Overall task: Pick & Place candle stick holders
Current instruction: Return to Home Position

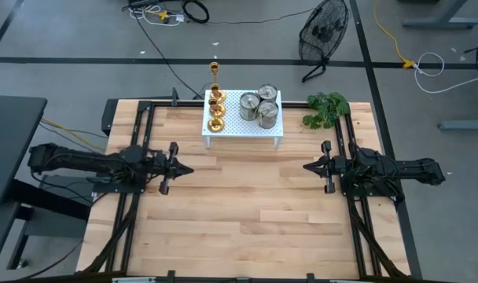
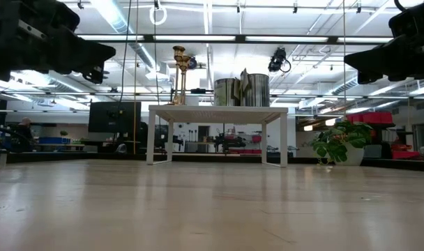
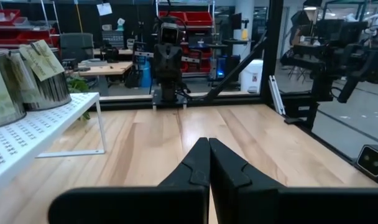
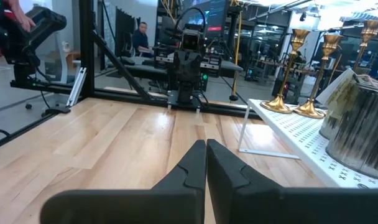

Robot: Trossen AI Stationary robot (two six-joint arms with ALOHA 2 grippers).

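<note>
1. Candle stick holders all stand on the white perforated rack at the upper centre of the high view.
2. Three gold ones line up in a row along the rack's left edge. Three silver cans cluster close together on its right half.
3. In the low view the rack sits at mid-frame on the far part of the surface. The gold stems rise at its left end and the cans stand to their right.
4. A green plant lies just right of the rack.
5. The left arm stretches in from the left middle of the high view. Its jaws point toward the centre and are pressed together on nothing, well below and left of the rack.
6. The right arm mirrors it from the right middle, jaws likewise together and empty.
7. Bare surface lies between the two arms.
</note>
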